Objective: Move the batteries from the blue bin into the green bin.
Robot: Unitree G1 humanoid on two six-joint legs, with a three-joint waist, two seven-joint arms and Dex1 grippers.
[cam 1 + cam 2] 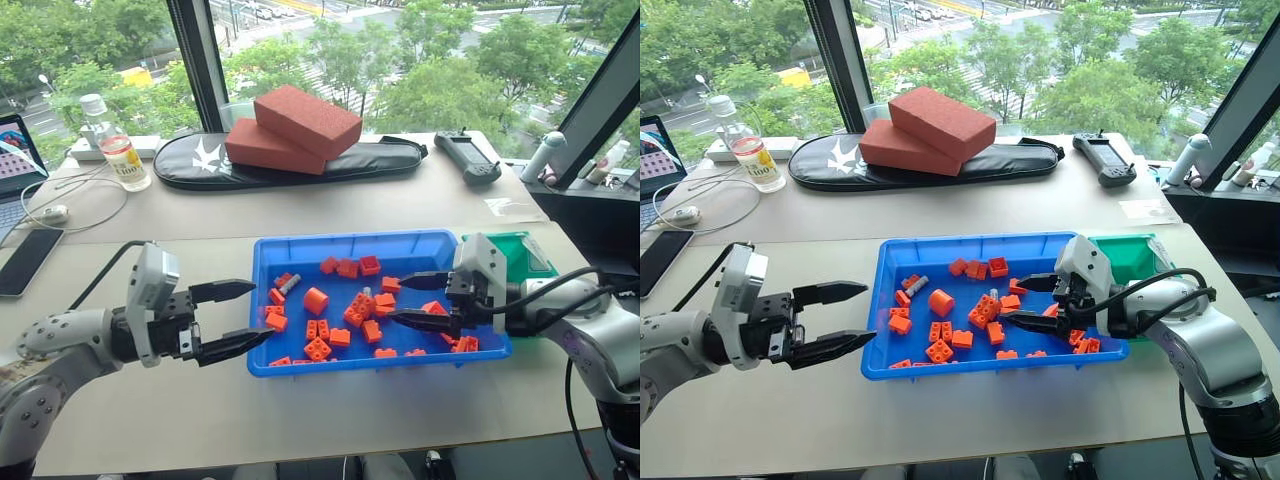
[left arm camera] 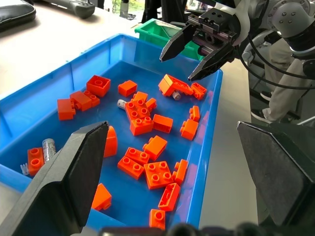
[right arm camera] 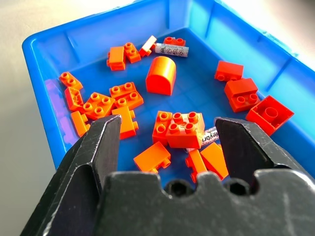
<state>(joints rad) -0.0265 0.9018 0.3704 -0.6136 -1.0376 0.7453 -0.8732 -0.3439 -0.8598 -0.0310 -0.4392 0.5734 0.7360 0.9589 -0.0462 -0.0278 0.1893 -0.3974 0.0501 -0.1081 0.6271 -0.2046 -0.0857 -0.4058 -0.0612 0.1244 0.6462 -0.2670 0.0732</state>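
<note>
The blue bin (image 1: 350,241) lies in the middle of the table and holds many orange toy bricks (image 1: 318,348). One battery (image 1: 290,284) rests near the bin's far left corner, also seen in the right wrist view as the battery (image 3: 170,49). A second battery (image 3: 210,136) pokes out from behind bricks, close in front of my right gripper. My right gripper (image 1: 395,299) hangs open over the right half of the blue bin, empty. My left gripper (image 1: 262,312) is open at the bin's left wall, holding nothing. The green bin (image 1: 530,255) stands against the blue bin's right side, behind my right wrist.
A stubby orange cylinder (image 1: 316,300) sits among the bricks. At the back are two red blocks (image 1: 300,125) on a black bag (image 1: 190,160), a water bottle (image 1: 118,150) and a black handheld controller (image 1: 467,157). A phone (image 1: 25,262) lies far left.
</note>
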